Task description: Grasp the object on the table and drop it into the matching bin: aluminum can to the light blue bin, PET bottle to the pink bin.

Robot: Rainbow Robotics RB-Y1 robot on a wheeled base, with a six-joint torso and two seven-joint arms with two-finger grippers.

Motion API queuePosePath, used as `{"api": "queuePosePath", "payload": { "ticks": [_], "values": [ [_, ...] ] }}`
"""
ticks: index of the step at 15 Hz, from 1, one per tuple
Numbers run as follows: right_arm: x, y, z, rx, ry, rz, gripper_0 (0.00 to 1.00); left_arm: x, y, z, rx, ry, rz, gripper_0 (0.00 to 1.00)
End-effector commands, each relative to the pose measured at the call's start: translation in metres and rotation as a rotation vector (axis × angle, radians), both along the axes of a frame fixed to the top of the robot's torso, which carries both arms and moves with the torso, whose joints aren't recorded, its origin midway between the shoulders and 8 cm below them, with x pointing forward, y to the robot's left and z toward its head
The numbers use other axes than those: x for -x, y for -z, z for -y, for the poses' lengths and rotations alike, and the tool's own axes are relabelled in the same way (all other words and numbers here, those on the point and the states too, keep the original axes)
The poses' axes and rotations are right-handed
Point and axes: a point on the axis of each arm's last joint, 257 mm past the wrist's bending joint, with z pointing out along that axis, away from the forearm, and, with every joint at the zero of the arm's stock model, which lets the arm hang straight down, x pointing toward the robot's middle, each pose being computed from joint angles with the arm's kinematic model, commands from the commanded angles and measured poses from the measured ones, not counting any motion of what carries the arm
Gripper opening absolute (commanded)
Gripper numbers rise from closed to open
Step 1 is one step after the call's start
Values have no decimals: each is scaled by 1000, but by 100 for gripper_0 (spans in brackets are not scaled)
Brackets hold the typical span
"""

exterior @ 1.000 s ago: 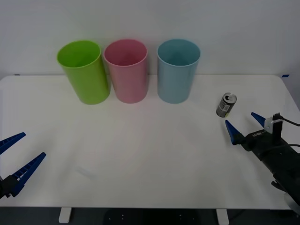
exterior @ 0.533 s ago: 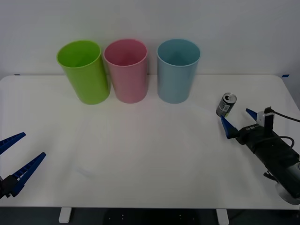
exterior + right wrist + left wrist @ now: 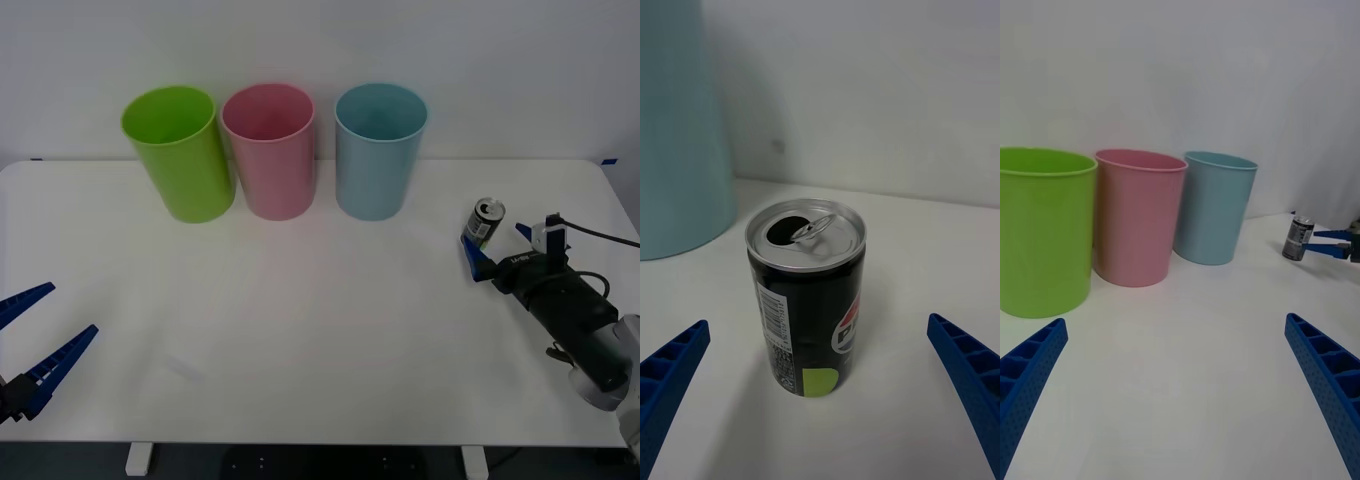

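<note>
Right pincer (image 3: 494, 250) sits low over the surface (image 3: 320, 330) on the robot's right, its blue fingers spread wide and holding nothing. The aluminum can (image 3: 483, 223) stands upright just ahead of it, not yet between the fingers and touching neither. In the right wrist view the can (image 3: 806, 295) is centred in the gap, silver top and pull tab up, with the light blue bin (image 3: 681, 127) behind it to one side.

The main risk, as I judge it, is the approach. The can is small and probably empty and light, so a finger tip that meets its wall before the other would nudge it or tip it over, and a fallen can could roll across the smooth surface. Closing too high, near the tapered rim, could let it slip out during the lift. Later, the carry to the light blue bin (image 3: 380, 150) must clear its tall rim, or the can may knock it.

Left pincer (image 3: 35, 345) waits wide open and empty at the surface's near left corner.
</note>
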Motion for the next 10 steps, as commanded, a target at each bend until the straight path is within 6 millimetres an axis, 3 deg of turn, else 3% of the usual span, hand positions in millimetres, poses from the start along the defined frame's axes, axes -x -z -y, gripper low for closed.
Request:
{"api": "queuePosePath", "payload": {
  "ticks": [1, 6, 10],
  "values": [
    [-11, 1, -3, 2, 8, -14, 100, 0, 0, 0, 0, 0, 0, 100],
    [-36, -1, -12, 5, 19, -36, 100, 0, 0, 0, 0, 0, 0, 100],
    [-42, 0, -18, 11, 29, -43, 100, 0, 0, 0, 0, 0, 0, 100]
  ]
}}
